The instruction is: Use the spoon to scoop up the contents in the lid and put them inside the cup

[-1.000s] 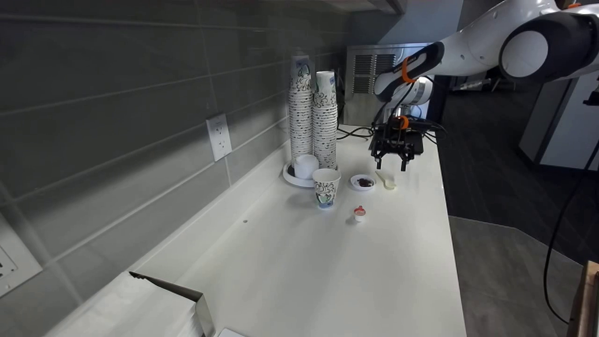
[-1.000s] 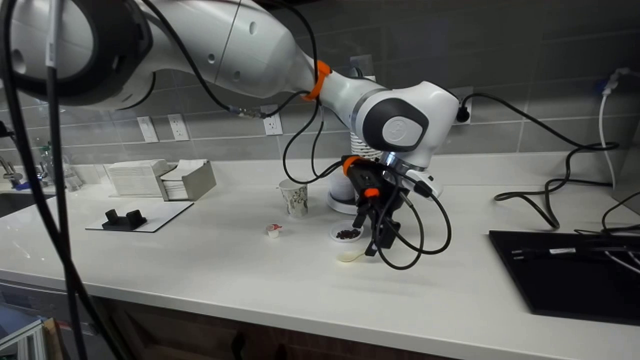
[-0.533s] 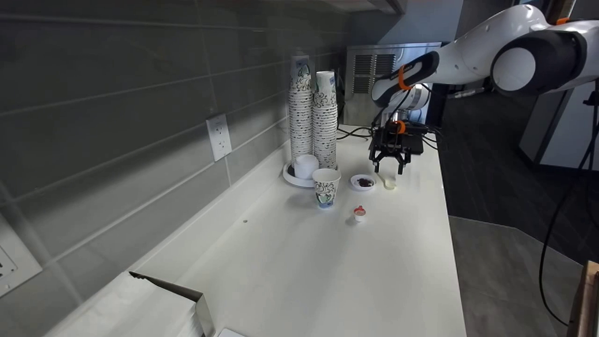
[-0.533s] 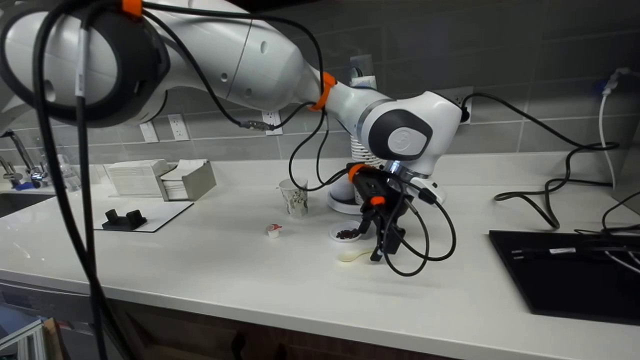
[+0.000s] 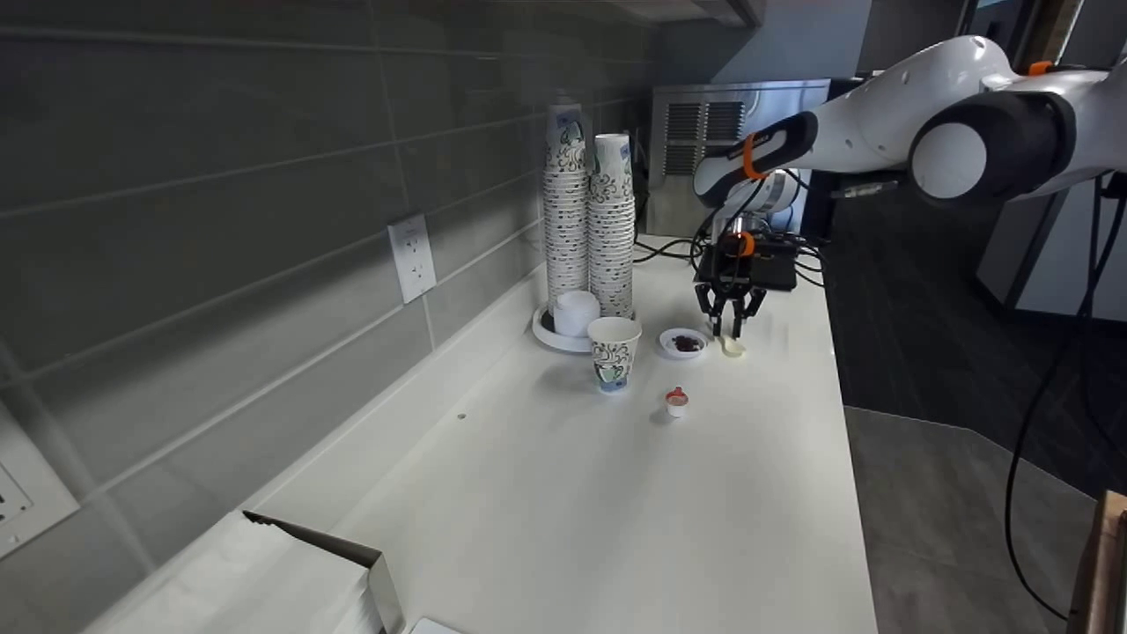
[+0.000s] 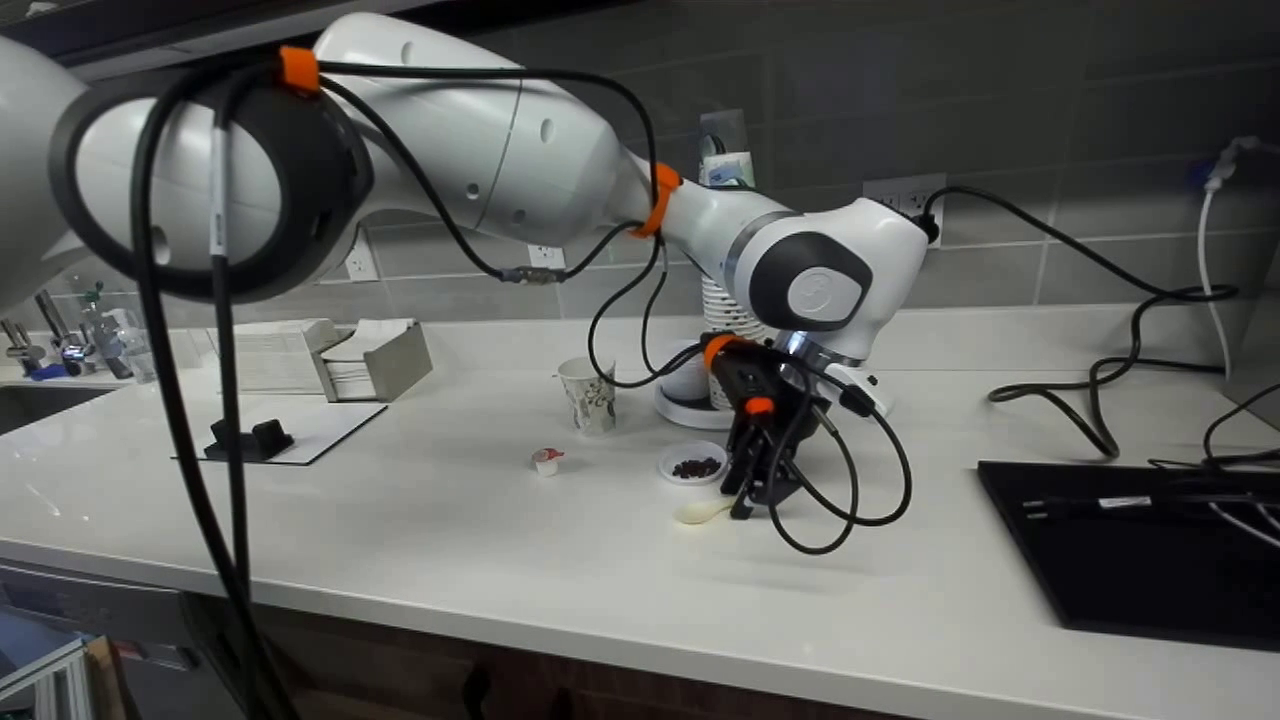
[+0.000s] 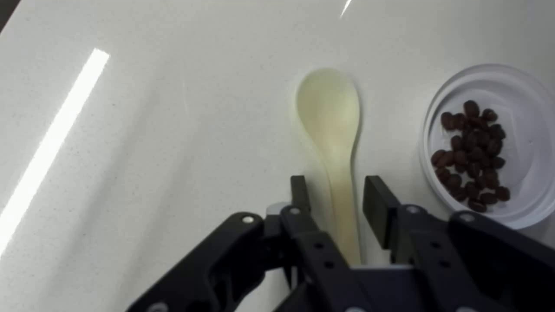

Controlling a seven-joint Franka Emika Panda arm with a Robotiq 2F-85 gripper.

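The pale yellow spoon [image 7: 328, 99] lies on the counter, bowl end pointing away from my gripper in the wrist view. My gripper [image 7: 336, 182] straddles its handle, jaws part-way apart, with a visible gap on either side of the handle. In an exterior view the fingertips of the gripper [image 6: 734, 503] are down near the counter, behind the spoon's bowl [image 6: 697, 513]. Right beside the right finger sits the shallow white lid [image 7: 531, 143], holding the contents, dark brown beans [image 7: 475, 156]. The patterned paper cup [image 5: 614, 357] stands upright beyond the lid, out of the wrist view.
Two tall stacks of nested cups [image 5: 566, 220] rise from a white plate [image 5: 548, 337] by the wall, with a white round container [image 5: 577, 313] in front. A small creamer pod [image 5: 676, 405] sits near the cup. A black slab [image 6: 1130, 560] lies on the counter at the right.
My gripper has come down to the counter and its fingers have drawn much closer together around the spoon's handle. Spoon, lid and cup have stayed in place.
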